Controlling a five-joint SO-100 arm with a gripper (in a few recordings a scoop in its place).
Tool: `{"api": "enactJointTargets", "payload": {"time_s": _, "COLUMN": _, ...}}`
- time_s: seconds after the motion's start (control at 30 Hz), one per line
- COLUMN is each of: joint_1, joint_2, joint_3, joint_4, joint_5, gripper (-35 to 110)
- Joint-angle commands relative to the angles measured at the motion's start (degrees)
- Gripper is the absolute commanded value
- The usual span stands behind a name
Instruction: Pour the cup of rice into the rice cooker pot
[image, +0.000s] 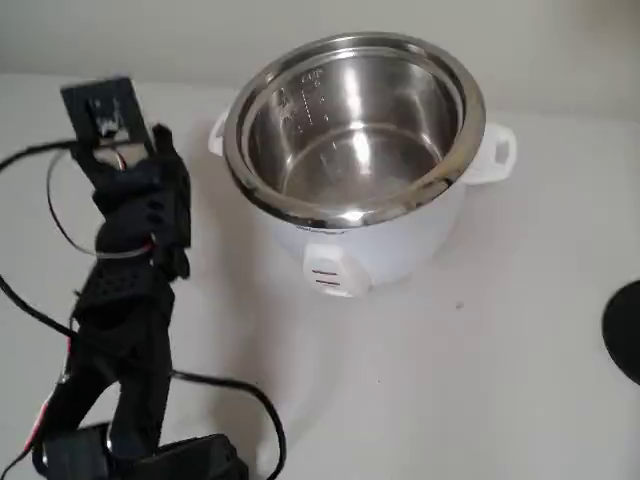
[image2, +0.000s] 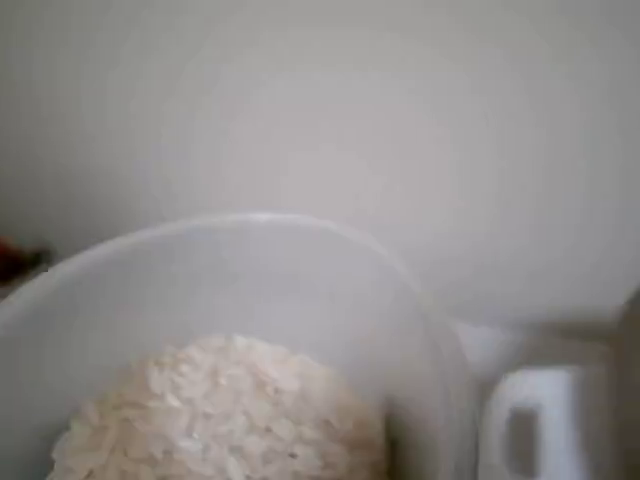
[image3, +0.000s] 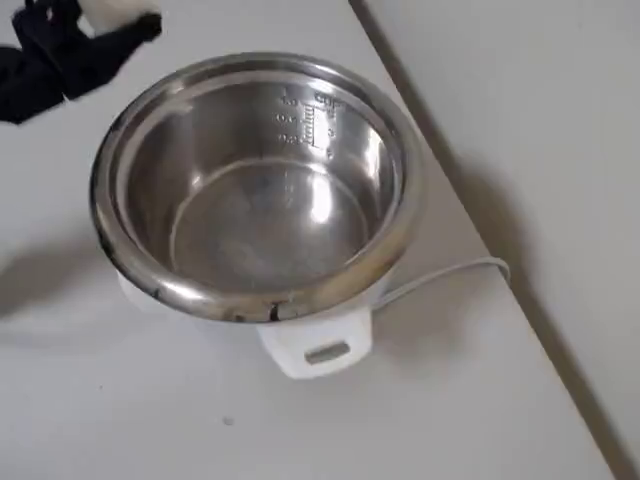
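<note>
The cup (image2: 240, 340) fills the wrist view's foreground, rice (image2: 220, 415) heaped inside it, a white cooker handle (image2: 525, 425) blurred just to its right. The pot (image: 355, 130) stands bare inside on the table (image: 480, 350) — nothing between it and the arm. The black arm (image: 130, 290) rears upright left of the pot (fixed view); the gripper (image3: 115, 25) is beside the rim — its fingers clamp the cup.
</note>
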Motion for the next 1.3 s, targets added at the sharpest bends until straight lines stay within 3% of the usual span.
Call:
{"api": "enactJointTargets", "payload": {"time_s": 0.0, "joint_1": 5.3, "joint_2": 5.6, "joint_3": -13.7, "joint_4": 7.7, "joint_5": 6.8, "gripper": 13}}
{"api": "enactJointTargets", "payload": {"time_s": 0.23, "joint_1": 13.2, "joint_2": 4.1, "joint_3": -23.3, "joint_4": 16.3, "joint_5": 20.8, "gripper": 13}}
{"api": "enactJointTargets", "payload": {"time_s": 0.43, "joint_1": 19.3, "joint_2": -1.2, "joint_3": -34.8, "joint_4": 28.0, "joint_5": 41.9, "gripper": 13}}
{"api": "enactJointTargets", "payload": {"time_s": 1.1, "joint_1": 24.9, "joint_2": -12.0, "joint_3": -44.6, "joint_4": 36.4, "joint_5": 94.9, "gripper": 12}}
{"api": "enactJointTargets", "payload": {"time_s": 1.27, "joint_1": 25.9, "joint_2": -14.4, "joint_3": -48.3, "joint_4": 38.1, "joint_5": 104.2, "gripper": 11}}
